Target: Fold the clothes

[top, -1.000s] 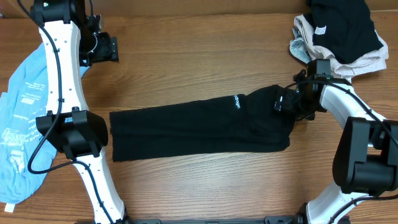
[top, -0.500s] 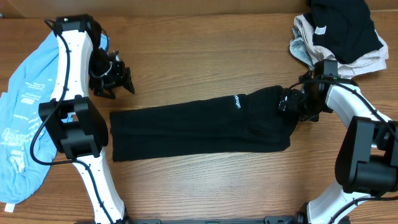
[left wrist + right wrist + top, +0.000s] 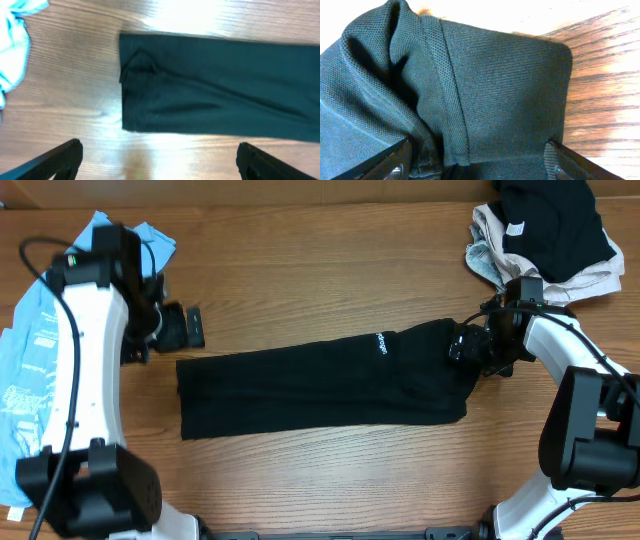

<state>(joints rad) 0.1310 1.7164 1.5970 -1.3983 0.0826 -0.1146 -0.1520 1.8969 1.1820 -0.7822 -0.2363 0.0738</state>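
One long black garment [image 3: 320,385] — fine knit — on wood-grain table [image 3: 330,280].

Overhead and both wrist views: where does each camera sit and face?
Overhead: above the table, facing down; left arm and right arm flank the black garment.
Left wrist: over the garment's left end, facing down; left gripper fingertips at bottom.
Right wrist: close on its bunched right end; right gripper fingers either side.
Shared: all show the garment.

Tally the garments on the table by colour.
Black: 2, the long black garment and the black garment on the pile
Light blue: 2, the light blue garment at left and the blue-grey one in the pile
Cream: 1, the cream garment in that pile
Total: 5
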